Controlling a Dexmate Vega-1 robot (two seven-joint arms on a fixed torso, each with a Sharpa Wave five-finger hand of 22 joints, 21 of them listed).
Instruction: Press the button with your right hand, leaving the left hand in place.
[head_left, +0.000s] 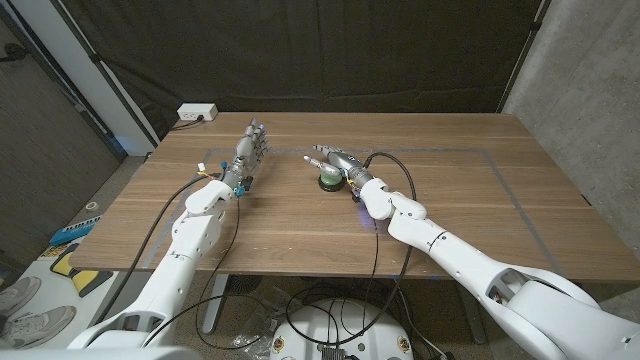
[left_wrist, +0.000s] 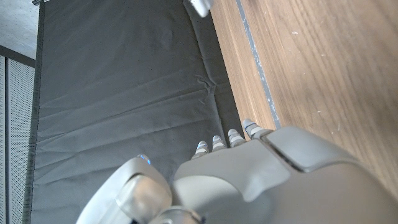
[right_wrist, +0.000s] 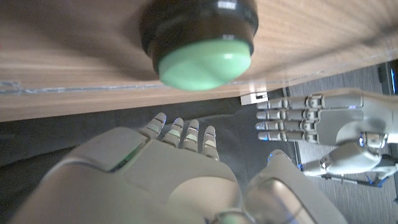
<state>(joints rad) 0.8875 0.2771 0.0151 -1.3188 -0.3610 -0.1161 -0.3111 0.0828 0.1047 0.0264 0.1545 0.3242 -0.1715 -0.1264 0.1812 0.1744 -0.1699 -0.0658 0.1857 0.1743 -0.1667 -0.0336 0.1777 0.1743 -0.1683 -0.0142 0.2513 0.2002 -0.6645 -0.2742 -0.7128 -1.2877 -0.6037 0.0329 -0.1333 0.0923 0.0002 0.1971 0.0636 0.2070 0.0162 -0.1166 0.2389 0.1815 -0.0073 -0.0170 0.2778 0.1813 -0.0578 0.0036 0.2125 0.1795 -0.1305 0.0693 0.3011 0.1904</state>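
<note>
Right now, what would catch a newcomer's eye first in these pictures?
The green button on its black base, mid-table, with the right robot hand hovering just over it, fingers extended. To its left, the left robot hand is held above the wooden table, fingers straight and holding nothing.

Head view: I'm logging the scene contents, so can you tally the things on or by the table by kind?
Green button: 1
Robot hands: 2, left hand, right hand
White power strip: 1
Wooden table: 1
Total: 5

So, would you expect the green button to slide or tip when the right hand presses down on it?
Probably neither: the green button sits squat in a wide black base on the flat table. The right hand hovers above it, so the push should go mostly downward.
</note>
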